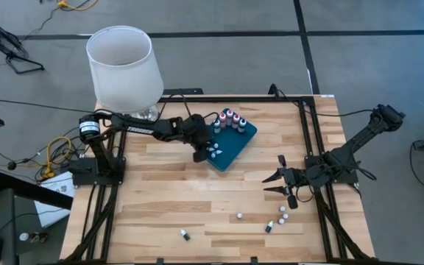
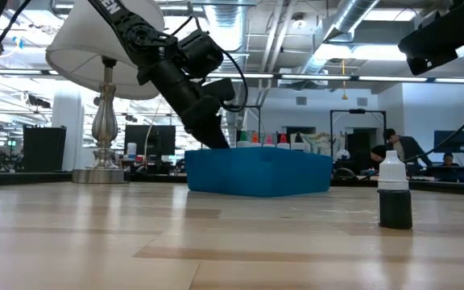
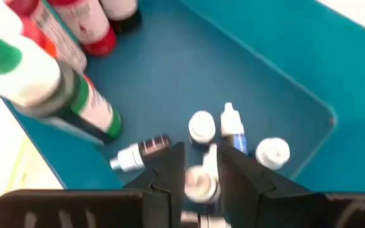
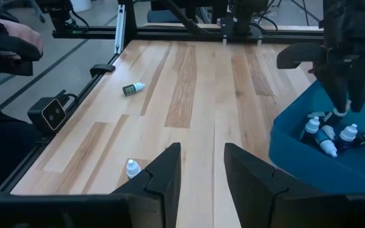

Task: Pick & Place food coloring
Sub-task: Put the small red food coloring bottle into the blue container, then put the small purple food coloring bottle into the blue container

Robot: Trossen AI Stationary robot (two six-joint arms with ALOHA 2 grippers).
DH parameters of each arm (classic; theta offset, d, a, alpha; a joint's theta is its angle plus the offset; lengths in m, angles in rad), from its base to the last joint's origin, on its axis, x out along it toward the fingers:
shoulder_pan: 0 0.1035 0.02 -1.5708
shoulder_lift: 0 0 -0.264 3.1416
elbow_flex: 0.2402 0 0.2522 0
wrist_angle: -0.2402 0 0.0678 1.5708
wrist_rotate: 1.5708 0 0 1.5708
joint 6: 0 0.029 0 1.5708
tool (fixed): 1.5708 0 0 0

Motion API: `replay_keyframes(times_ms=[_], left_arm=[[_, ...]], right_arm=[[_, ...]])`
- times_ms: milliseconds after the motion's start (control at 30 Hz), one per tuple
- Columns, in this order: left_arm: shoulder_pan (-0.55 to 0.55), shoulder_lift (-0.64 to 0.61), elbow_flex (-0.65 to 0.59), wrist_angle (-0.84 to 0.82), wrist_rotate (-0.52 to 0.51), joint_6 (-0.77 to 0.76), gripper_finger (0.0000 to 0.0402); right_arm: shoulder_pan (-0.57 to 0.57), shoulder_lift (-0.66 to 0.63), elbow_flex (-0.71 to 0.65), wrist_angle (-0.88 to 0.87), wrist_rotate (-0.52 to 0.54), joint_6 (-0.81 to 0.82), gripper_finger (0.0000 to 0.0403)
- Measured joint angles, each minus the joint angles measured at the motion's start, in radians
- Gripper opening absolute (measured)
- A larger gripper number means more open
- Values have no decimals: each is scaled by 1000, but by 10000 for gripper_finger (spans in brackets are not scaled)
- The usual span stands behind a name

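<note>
White-capped food coloring bottles (image 3: 201,126) are lying in the teal tray (image 1: 235,148), a few more scattered on the wooden table (image 1: 197,199). The left gripper (image 3: 200,183) is pinching one bottle over the tray. The right gripper (image 1: 280,182) is hovering half-open, empty.

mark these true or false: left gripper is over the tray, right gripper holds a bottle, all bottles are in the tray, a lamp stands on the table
1. The left gripper is over the teal tray. True; a small bottle sits between its fingers.
2. The right gripper holds a bottle. False; it is open and empty, over bare wood.
3. All bottles are in the tray. False; several lie loose on the table, such as one near the front edge.
4. A lamp stands at the table's far left corner. True.
</note>
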Motion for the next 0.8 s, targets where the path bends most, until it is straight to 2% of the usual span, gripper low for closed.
replay_keyframes(times_ms=[300,600,700,800], left_arm=[[0,0,0,31,-5,10,45],[0,0,0,29,-4,10,41],[-7,0,0,27,35,5,41],[-24,-10,0,15,131,-5,41]], right_arm=[[0,0,0,-9,0,9,113],[0,0,0,-16,0,12,113],[0,0,0,-28,0,44,113],[0,17,0,-48,1,85,113]])
